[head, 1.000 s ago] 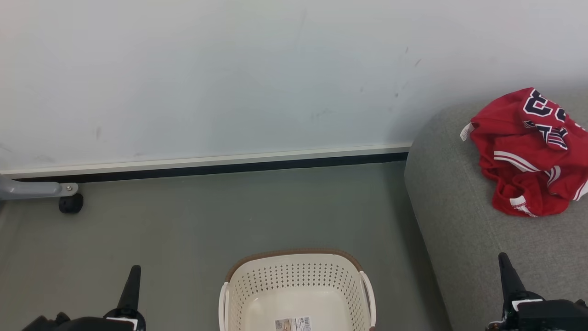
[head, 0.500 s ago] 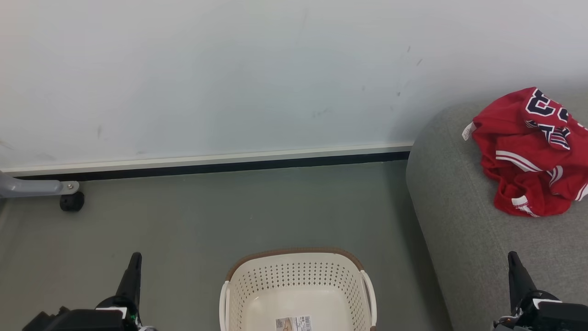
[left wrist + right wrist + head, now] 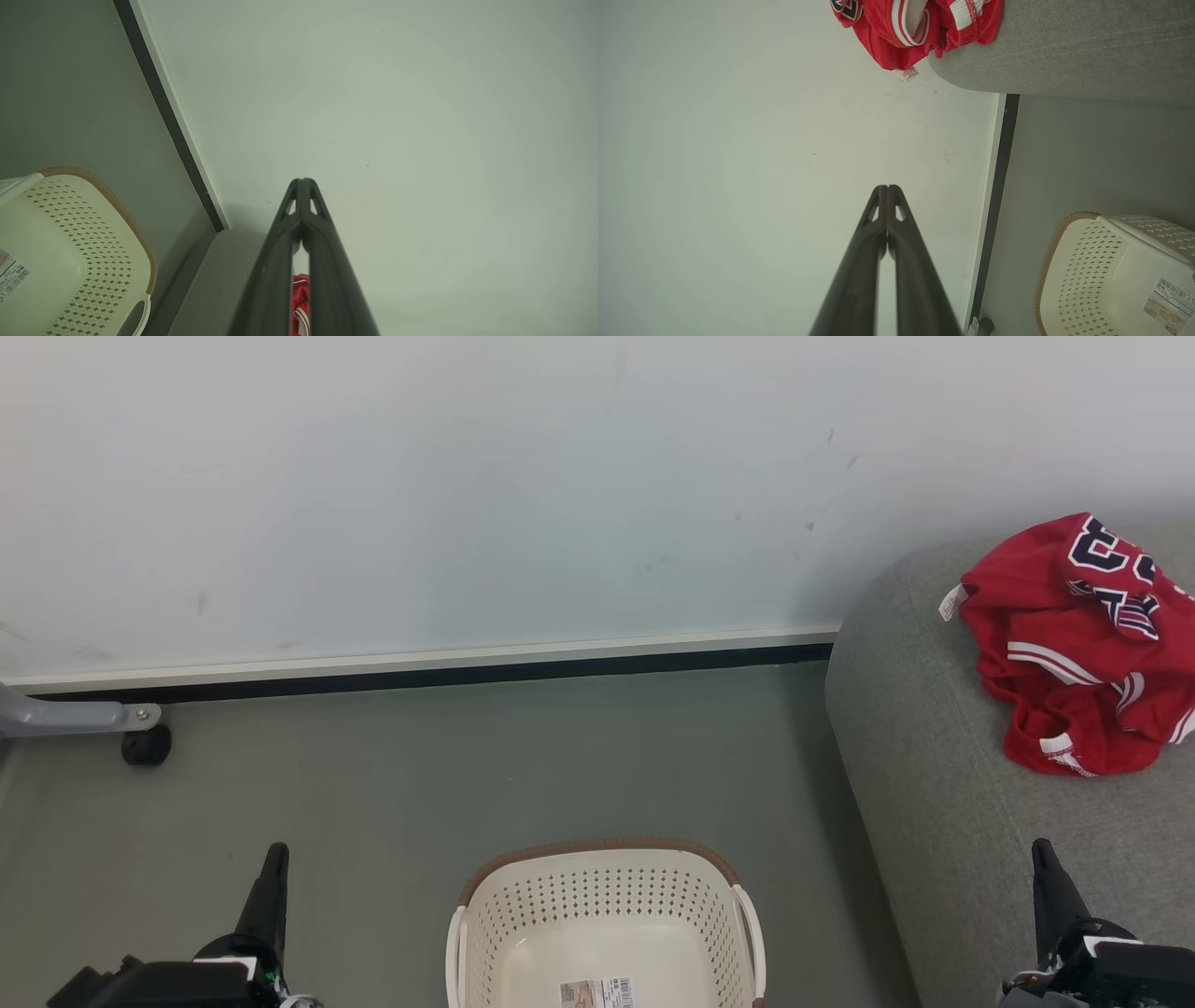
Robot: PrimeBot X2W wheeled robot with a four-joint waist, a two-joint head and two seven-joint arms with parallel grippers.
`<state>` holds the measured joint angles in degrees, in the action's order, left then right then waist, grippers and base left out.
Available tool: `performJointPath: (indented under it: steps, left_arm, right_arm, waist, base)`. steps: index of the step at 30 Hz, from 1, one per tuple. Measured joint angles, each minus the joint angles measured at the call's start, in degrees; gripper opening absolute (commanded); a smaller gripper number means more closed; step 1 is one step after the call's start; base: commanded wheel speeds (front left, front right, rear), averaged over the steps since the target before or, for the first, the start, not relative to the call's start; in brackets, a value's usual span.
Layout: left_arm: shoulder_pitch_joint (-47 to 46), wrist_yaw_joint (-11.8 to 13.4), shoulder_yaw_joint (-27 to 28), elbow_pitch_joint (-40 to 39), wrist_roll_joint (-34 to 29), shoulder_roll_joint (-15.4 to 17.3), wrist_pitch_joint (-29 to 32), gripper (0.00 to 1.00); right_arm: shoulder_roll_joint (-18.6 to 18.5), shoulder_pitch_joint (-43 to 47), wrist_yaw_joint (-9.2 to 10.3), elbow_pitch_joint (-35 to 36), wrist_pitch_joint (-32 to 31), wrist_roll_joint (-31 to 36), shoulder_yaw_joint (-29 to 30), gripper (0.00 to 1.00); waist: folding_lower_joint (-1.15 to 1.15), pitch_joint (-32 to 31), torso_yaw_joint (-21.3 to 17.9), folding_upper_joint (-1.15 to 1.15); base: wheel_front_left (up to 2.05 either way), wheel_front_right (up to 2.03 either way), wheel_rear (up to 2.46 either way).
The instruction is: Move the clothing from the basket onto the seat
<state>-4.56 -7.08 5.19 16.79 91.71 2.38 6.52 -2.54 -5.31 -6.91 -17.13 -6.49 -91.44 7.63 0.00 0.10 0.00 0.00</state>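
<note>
The red clothing point(image 3: 1078, 644) lies crumpled on the grey seat point(image 3: 934, 784) at the right, numerals showing; it also appears as clothing point(image 3: 915, 28) on the seat point(image 3: 1064, 51) in the right wrist view, and a sliver of clothing point(image 3: 300, 303) shows between the left fingers. The cream basket point(image 3: 602, 924) with brown rim stands on the floor at bottom centre, holding just a label; basket point(image 3: 70, 252) and basket point(image 3: 1111, 275) show in both wrist views. My left gripper point(image 3: 273, 868) is shut, left of the basket. My right gripper point(image 3: 1044, 863) is shut over the seat's front part.
A white wall with a pale skirting board point(image 3: 420, 663) runs behind the grey-green floor point(image 3: 467, 765). A grey metal leg with a black caster point(image 3: 145, 745) stands at the far left by the wall.
My right gripper has shifted slightly right and higher in the view; my left gripper's body has drawn in a little. The clothing and basket have stayed put.
</note>
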Motion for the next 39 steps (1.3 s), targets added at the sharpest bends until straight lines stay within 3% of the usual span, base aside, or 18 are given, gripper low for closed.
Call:
performJointPath:
  steps: [39]
  left_arm:
    - [0.0, 0.0, -0.01, 0.11, 0.0, 0.0, 0.0, 0.0]
  right_arm:
    - [0.01, 0.0, 0.0, 0.0, 0.0, 0.0, -0.01, 0.0]
  waist:
    - [0.0, 0.0, 0.0, 0.0]
  base:
    - [0.0, 0.0, 0.0]
